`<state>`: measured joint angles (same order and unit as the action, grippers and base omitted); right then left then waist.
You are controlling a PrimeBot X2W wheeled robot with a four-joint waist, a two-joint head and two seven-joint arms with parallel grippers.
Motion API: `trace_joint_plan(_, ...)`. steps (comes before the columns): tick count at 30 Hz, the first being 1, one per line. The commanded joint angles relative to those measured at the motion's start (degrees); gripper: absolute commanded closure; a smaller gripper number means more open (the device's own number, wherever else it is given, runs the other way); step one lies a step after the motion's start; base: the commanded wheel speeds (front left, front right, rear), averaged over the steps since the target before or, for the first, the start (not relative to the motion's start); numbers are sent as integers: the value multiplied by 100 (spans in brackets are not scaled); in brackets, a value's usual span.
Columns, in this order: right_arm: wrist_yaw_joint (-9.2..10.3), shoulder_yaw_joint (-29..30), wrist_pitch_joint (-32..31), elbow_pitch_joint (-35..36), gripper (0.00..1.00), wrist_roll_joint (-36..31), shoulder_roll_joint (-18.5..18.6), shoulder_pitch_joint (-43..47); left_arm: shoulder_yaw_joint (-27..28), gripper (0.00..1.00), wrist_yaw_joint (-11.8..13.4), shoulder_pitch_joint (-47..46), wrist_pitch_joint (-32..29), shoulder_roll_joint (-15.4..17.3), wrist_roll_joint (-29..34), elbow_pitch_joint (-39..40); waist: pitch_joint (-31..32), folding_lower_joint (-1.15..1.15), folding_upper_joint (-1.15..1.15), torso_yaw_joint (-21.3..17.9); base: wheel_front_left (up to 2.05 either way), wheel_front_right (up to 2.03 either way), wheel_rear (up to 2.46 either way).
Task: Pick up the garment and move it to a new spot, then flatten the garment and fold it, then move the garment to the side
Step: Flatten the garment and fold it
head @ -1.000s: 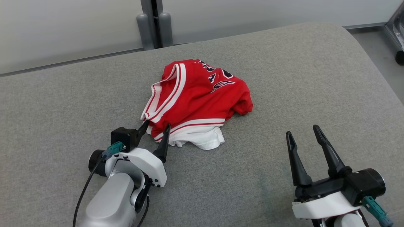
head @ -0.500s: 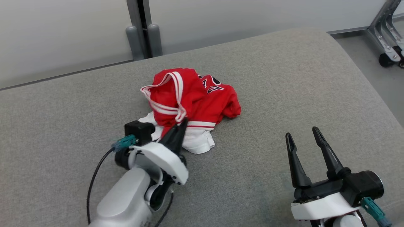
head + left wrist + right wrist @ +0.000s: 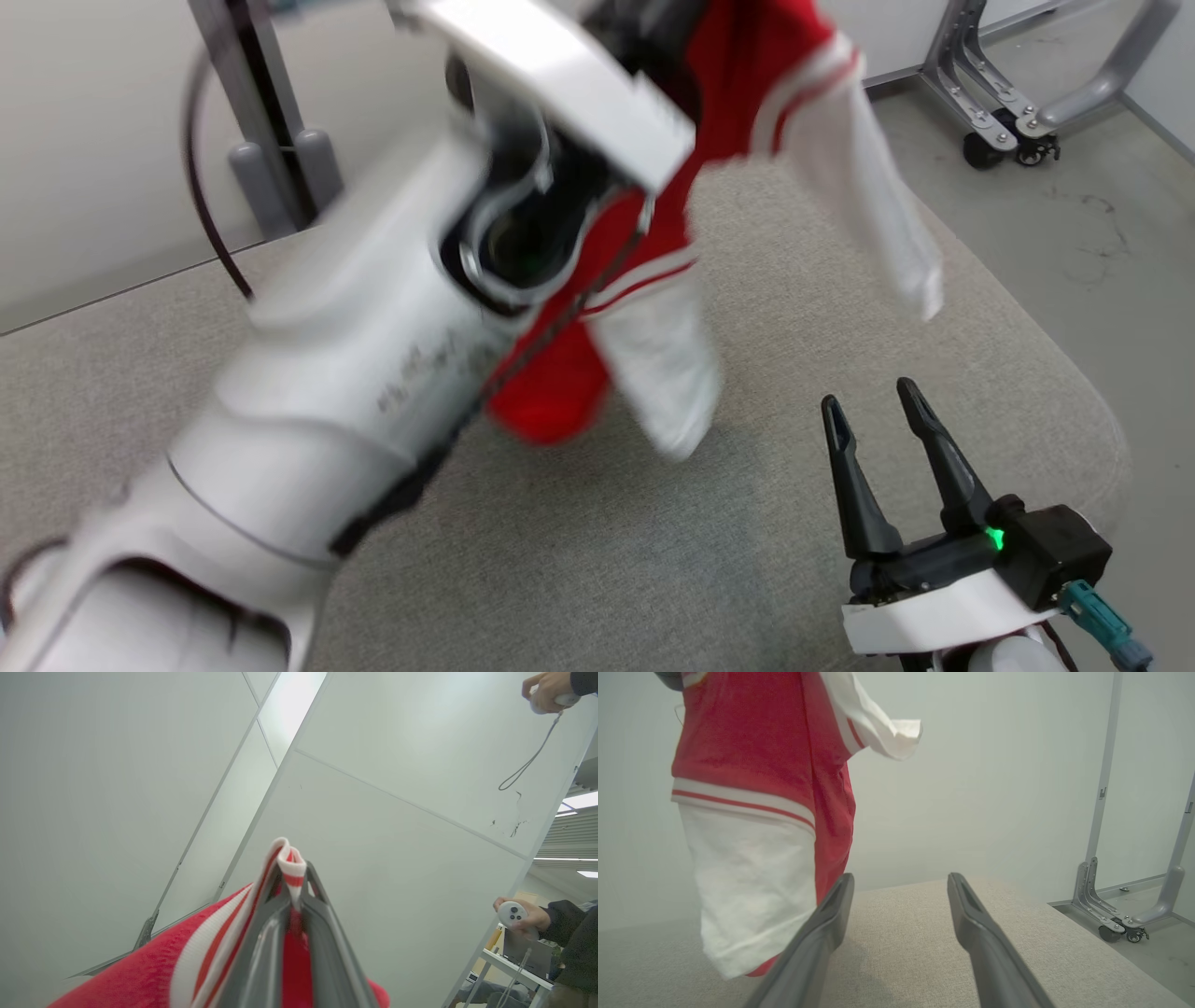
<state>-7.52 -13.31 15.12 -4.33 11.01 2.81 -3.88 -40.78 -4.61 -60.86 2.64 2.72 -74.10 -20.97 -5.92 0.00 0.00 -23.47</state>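
Left hand [image 3: 293, 877] is up high, clamped tight on the striped trim of the red-and-white garment [image 3: 560, 392], so the garment's dangling from it over the grey bench [image 3: 747, 560], one white bit sticking out sideways. Over on the right, the right hand [image 3: 870, 399] sits low, fingers spread wide, nothing in them.

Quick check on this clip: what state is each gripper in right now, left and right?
Left gripper: shut on the garment, pinching its striped trim; the cloth hangs from it.
Right gripper: open, holding nothing.
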Motion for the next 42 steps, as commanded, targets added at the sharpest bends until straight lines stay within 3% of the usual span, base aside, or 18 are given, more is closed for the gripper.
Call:
trace_joint_plan(1,6,58,6,36,0,29,12,-75,90,100,70,-559,188,31,-241,43,-10,0,0,-55,0,0,0)
trace_joint_plan(8,4,321,7,89,0,-40,12,17,310,100,110,-1115,386,147,-474,-359,-5,0,0,211,0,0,0)
trace_joint_plan(16,4,472,6,67,0,-291,10,200,264,100,22,761,358,1161,-685,-513,-275,0,0,888,0,0,0)
trace_joint_plan(22,4,536,6,80,0,-417,11,171,264,100,-75,1874,677,1914,-539,-833,-508,0,0,1092,0,0,0)
trace_joint_plan(27,5,553,6,109,0,-462,13,77,263,100,-155,2277,1067,2125,-254,-1213,-580,0,0,1122,0,0,0)
trace_joint_plan(30,4,535,6,106,0,-499,11,69,410,100,-157,2347,1220,2079,13,-1496,-602,0,0,1179,0,0,0)
trace_joint_plan(32,4,532,6,94,0,-520,12,71,611,0,-174,2333,1250,1994,286,-1606,-619,0,0,1213,0,0,0)
trace_joint_plan(38,5,500,6,99,0,-476,13,63,2240,0,-221,2766,1248,1450,2009,-968,-700,0,0,1314,0,0,0)
trace_joint_plan(42,4,502,6,71,0,-471,11,96,2922,0,-221,3547,1247,760,3324,-388,-687,0,0,1399,0,0,0)
